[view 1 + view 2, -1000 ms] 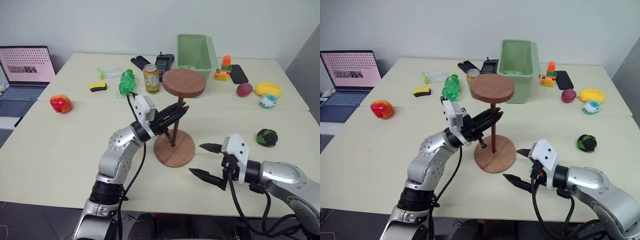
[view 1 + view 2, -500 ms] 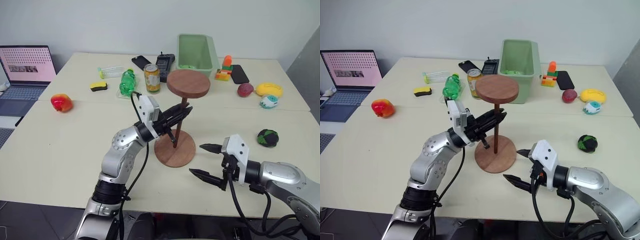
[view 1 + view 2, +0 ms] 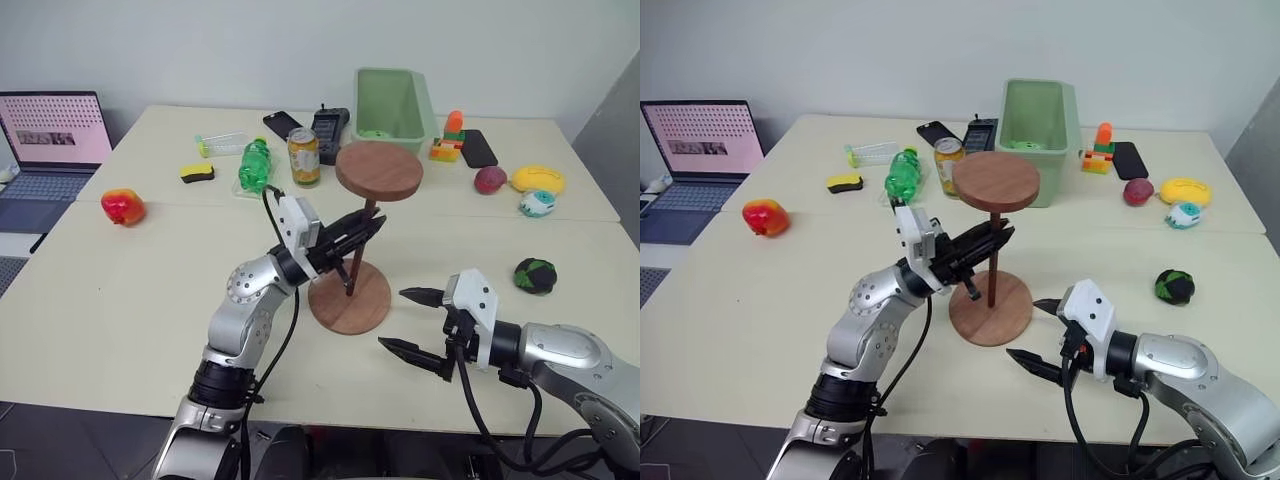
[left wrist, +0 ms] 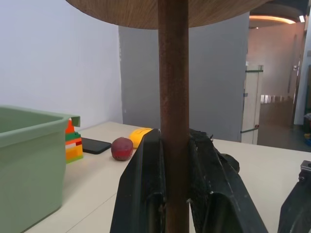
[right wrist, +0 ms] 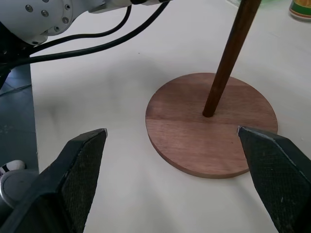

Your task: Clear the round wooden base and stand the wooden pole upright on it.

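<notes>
Since a second ago the pole [image 3: 357, 245] has been brought closer to upright, its top disc shifted right in the frame, while the right gripper [image 3: 412, 320] has kept its place. Nearest, at lower right of the head views, the right gripper is held with its fingers spread wide and empty, just right of the base [image 3: 349, 297], probably kept ready to steady the disc. At centre frame the base lies flat and bare on the table [image 3: 120, 290], with the pole's lower end set at its middle, apparently in the hole. The left gripper [image 3: 362, 229] is clamped on the pole's mid-length, a finger [image 4: 146, 184] pressed to each side, so that the rod can be held straight; a slight lean is still seen. Farther back, in the upper frame, a can [image 3: 302, 157], a green bottle [image 3: 252, 164], a green bin [image 3: 392, 103] and phones are left clear of the work. No label or writing can be read.
</notes>
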Controlling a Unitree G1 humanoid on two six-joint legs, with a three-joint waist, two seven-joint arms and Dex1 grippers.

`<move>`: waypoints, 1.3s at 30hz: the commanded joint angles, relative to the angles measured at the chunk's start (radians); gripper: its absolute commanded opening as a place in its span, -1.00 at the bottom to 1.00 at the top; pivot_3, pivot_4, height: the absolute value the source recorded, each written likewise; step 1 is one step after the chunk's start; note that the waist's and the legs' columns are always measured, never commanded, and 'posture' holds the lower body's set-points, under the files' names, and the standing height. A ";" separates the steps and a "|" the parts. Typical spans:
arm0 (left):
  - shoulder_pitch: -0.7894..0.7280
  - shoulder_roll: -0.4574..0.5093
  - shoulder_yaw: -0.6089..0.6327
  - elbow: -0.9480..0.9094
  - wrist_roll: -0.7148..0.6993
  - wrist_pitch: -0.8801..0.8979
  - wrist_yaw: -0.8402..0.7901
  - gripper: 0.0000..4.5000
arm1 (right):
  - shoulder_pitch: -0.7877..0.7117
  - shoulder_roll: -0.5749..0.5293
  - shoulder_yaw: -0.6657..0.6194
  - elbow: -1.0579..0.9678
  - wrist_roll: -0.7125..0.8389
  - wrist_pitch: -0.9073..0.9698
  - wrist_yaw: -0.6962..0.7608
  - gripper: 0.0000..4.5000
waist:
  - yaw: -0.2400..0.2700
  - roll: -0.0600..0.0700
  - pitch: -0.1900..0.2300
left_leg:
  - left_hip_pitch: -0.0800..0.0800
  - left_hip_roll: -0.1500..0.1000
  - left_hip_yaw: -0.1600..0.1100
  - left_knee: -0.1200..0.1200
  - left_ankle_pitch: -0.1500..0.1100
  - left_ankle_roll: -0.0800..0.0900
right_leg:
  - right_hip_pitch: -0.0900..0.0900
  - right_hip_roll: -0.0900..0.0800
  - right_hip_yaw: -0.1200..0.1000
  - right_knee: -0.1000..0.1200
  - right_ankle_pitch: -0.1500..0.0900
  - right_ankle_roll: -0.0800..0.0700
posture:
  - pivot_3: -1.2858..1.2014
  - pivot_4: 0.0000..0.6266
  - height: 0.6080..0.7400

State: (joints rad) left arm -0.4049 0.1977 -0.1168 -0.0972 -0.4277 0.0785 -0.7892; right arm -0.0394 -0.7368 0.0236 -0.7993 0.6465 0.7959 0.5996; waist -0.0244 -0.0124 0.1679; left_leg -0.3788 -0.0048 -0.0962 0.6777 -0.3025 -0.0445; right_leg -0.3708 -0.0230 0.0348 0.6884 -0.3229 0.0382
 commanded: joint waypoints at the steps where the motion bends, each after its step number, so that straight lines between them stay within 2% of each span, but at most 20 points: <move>1: 0.067 0.040 0.006 0.026 0.029 0.022 0.003 -0.88 | -0.003 0.001 -0.009 -0.032 -0.002 -0.011 -0.008 1.00 | 0.000 0.000 0.000 | 0.000 0.000 0.000 0.000 0.000 0.000 | 0.000 0.000 0.000 0.000 0.000 0.000 | 0.03 -0.52 1.00; 9: 0.110 0.058 0.009 0.039 0.042 0.030 0.025 -0.88 | -0.012 0.020 -0.014 -0.021 0.011 -0.008 -0.025 1.00 | -0.001 0.000 -0.002 | 0.001 0.000 0.000 0.000 0.000 0.000 | 0.002 0.000 0.000 0.000 0.000 0.000 | 0.03 -0.52 1.00; 22: 0.101 0.095 -0.008 0.023 0.063 0.042 0.030 -0.88 | -0.012 0.027 -0.014 -0.025 0.016 -0.004 -0.041 1.00 | -0.003 0.000 -0.004 | 0.005 0.000 0.001 -0.002 0.000 0.000 | 0.003 0.001 0.001 0.000 0.000 0.000 | 0.03 -0.52 1.00; 24: 0.098 0.107 -0.016 0.013 0.063 0.043 0.017 -0.57 | -0.012 0.029 -0.014 -0.025 0.017 -0.003 -0.042 1.00 | -0.003 0.000 -0.004 | 0.005 0.000 0.001 -0.002 0.000 0.000 | 0.003 0.001 0.001 0.000 0.000 0.000 | 0.03 -0.52 1.00; 26: 0.093 0.119 -0.029 -0.004 0.057 0.056 0.000 -0.50 | -0.012 0.031 -0.014 -0.025 0.017 -0.003 -0.043 1.00 | -0.005 0.002 -0.004 | 0.005 0.000 0.001 -0.002 0.000 0.000 | 0.003 0.001 0.001 0.000 0.000 0.000 | 0.03 -0.52 1.00; 31: 0.085 0.144 -0.073 -0.060 0.056 0.092 -0.051 -0.04 | -0.009 0.033 -0.017 -0.024 0.015 -0.003 -0.043 1.00 | 0.002 0.000 -0.001 | -0.003 0.001 -0.001 -0.002 0.000 0.000 | -0.003 0.001 -0.001 -0.001 0.000 0.000 | 0.03 -0.52 1.00; 35: 0.077 0.160 -0.075 -0.068 0.065 0.114 -0.057 -0.04 | -0.008 0.034 -0.016 -0.024 0.011 -0.004 -0.045 1.00 | 0.004 0.000 -0.001 | -0.004 0.001 -0.002 -0.002 0.000 0.000 | -0.002 -0.001 -0.001 -0.005 0.000 0.000 | 0.03 -0.52 1.00; 39: 0.040 0.235 -0.061 -0.054 0.093 0.143 -0.094 -0.04 | -0.006 0.038 -0.026 -0.015 0.007 -0.010 -0.047 1.00 | 0.001 0.000 -0.001 | -0.003 0.000 -0.001 -0.002 0.000 0.000 | -0.002 -0.001 -0.001 -0.006 0.001 0.001 | 0.03 -0.52 1.00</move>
State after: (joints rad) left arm -0.3356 0.4031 -0.1910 -0.1275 -0.3465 0.2151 -0.8614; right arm -0.0461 -0.7028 0.0229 -0.7993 0.6495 0.7975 0.5597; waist -0.0232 -0.0127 0.1666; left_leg -0.3823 -0.0046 -0.0977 0.6754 -0.3026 -0.0444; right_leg -0.3724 -0.0235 0.0337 0.6827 -0.3223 0.0390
